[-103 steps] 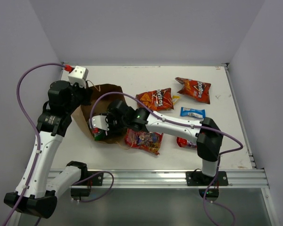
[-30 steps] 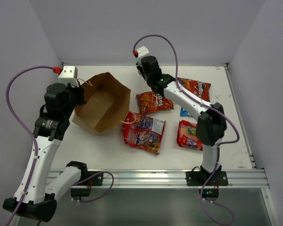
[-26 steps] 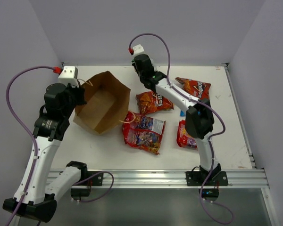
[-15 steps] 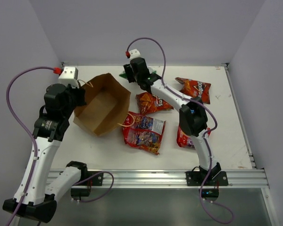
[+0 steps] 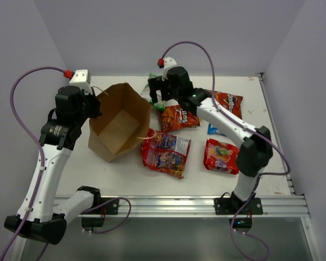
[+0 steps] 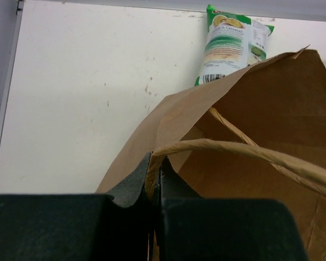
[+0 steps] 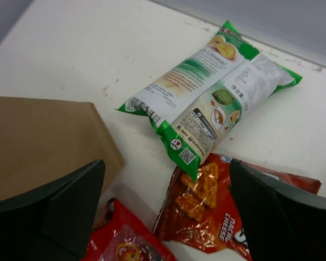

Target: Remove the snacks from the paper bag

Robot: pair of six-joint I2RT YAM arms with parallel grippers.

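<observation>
- The white-green chip bag [image 7: 212, 100] was at the right end effector [image 5: 157, 92] half a second ago. It now lies flat on the table [image 5: 261, 179], and that end effector hangs over it with its fingers spread wide, holding nothing.
- A few seconds back the right arm was reaching into the mouth of the paper bag [image 5: 117, 122]. It has since swung out to the far side.
- The left end effector [image 6: 155, 169] is closed tight on the paper bag's rim at the handle root, holding the mouth open and tipped.
- From above, only brown paper shows inside the paper bag, so this was probably the last snack. A corner stays hidden.
- The chip bag rests near the table's far edge, close under the back wall [image 5: 179, 38], so there is little room beyond it.
- Its near corner overlaps a Doritos bag [image 7: 217, 212], and the paper bag's rim stands just beside it.
- The other packets crowd the middle and right of the table. Bare surface shows along the near edge and left of the paper bag, so the right arm would likely withdraw most easily upward and back.
</observation>
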